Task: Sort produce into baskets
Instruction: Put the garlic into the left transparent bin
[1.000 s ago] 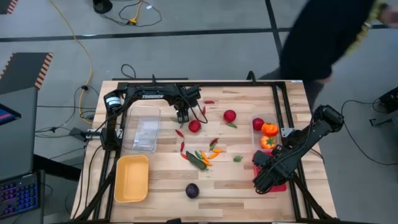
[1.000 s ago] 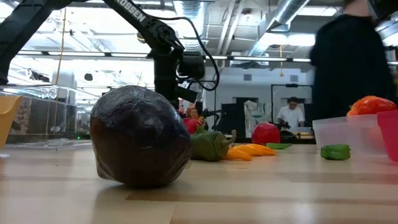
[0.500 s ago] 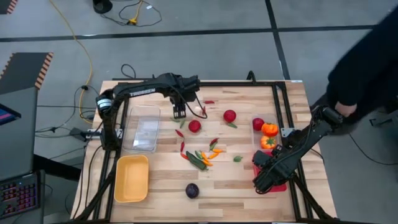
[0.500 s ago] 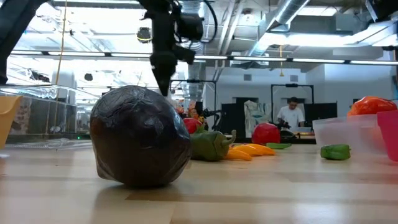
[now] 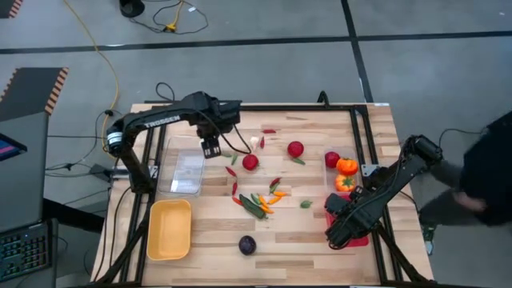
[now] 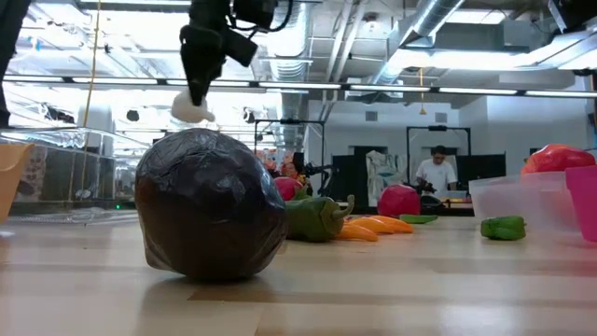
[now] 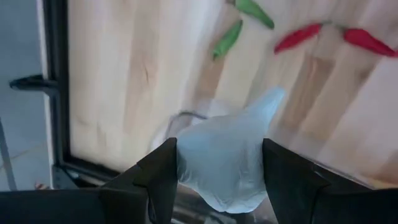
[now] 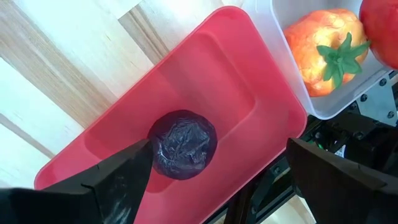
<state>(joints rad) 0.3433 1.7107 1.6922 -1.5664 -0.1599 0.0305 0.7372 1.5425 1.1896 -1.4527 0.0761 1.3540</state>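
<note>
A white garlic bulb [image 7: 227,155] is showing pale between the left arm's dark jaws. A shallow red plastic bin [image 8: 205,124] is showing a dark purple, glossy round vegetable [image 8: 184,144] inside. A clear plastic bin [image 8: 323,93] is showing an orange pepper with a green stalk [image 8: 323,53]. The light, wood-grained table [image 5: 304,232] is showing a yellow bin [image 5: 169,230].

Bright, even overhead light (ceiling glare behind), left wrist view motion-blurred.

Wood table [image 5: 320,240] w/ yellow bin [image 5: 169,230], clear bin [image 5: 183,166], purple round [image 5: 247,245], chillies [image 5: 260,202].
</note>
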